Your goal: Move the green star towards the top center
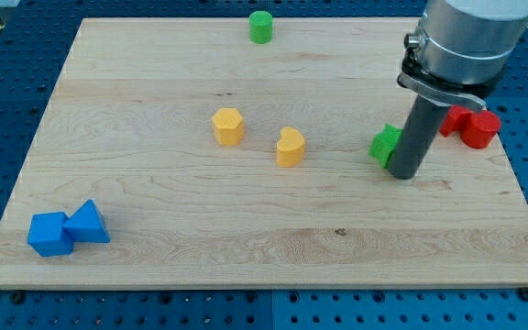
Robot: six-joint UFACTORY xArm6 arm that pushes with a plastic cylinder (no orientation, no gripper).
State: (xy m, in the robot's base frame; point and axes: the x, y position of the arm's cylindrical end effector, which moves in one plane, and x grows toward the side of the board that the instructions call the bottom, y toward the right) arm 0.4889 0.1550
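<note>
The green star [384, 144] lies right of the board's middle, partly hidden behind my rod. My tip [403, 173] rests on the board just to the star's right and slightly below it, touching or nearly touching it. A green cylinder [261, 27] stands at the view's top centre, far from the star.
A yellow block [228, 126] and a yellow heart-like block [290, 147] lie in the middle. Two blue blocks [66, 229] sit at the bottom left. Two red blocks [471, 125] lie near the board's right edge, behind the rod. The wooden board [154, 266] lies on a blue perforated table.
</note>
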